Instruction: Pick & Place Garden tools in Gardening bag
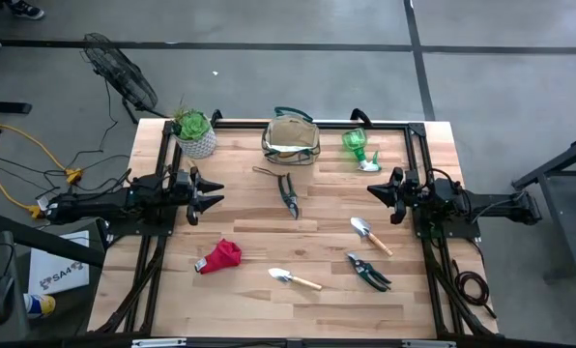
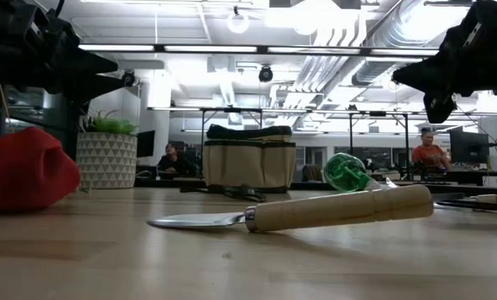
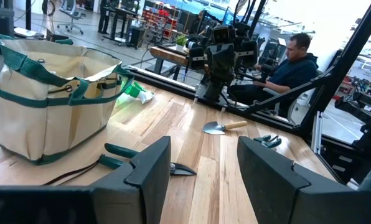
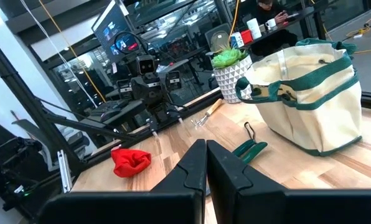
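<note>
My left gripper (image 1: pixel 214 194) hangs with its fingers (image 3: pixel 149 171) partly open and nothing between them, off to the bag's left and nearer the front of the table than the bag. My right gripper (image 1: pixel 377 191) has its fingers (image 4: pixel 192 168) pressed together, also holding nothing, off to the bag's right. The bag (image 1: pixel 291 141) stands upright at the back edge, mouth open and handles up. Just in front of it lie 1 pair of shears (image 1: pixel 288 193). The green plastic piece (image 1: pixel 358 147) sits just right of the bag, and the plant pot (image 1: pixel 196 134) stands well to its left. Well in front of the bag are the red cloth (image 1: pixel 220 255) to the left, 1 trowel (image 1: pixel 293 278) nearest the front edge, and to the right a 2nd trowel (image 1: pixel 370 235) with the 2nd shears (image 1: pixel 367 272) in front of it.
</note>
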Tool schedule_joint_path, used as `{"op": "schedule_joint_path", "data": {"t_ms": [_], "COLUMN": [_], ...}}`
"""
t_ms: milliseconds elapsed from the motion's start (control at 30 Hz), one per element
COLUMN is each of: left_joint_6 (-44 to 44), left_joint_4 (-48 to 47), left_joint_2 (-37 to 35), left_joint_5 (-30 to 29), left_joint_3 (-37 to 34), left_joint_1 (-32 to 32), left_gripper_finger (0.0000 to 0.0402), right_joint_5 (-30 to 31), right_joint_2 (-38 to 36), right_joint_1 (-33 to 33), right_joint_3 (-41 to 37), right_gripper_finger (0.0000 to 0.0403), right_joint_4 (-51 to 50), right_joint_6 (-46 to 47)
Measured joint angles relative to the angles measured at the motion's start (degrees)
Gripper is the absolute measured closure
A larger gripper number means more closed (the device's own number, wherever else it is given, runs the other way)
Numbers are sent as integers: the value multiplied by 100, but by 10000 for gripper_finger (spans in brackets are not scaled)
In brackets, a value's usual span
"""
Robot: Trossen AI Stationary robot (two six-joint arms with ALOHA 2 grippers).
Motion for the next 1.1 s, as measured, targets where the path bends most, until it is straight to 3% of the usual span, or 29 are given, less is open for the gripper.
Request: {"op": "schedule_joint_path", "data": {"t_ms": [400, 667, 833, 1100], "left_joint_6": [0, -231, -1052, -786], "left_joint_4": [84, 106, 304, 606], "left_joint_2": [0, 0, 120, 610], "left_joint_5": [-14, -56, -1193, -1219], "left_joint_3": [0, 0, 2, 346], "left_joint_1": [-2, -2, 3, 3], "left_gripper_finger": [220, 220, 220, 220], "right_joint_5": [-62, -133, -133, -135], "right_joint_2": [0, -2, 0, -1], "right_joint_1": [0, 2, 2, 2], "right_joint_3": [-1, -1, -1, -1], "right_gripper_finger": [401, 401, 401, 401], "right_joint_4": [0, -13, -11, -11], "right_joint_6": [1939, 1450, 1438, 1432]}}
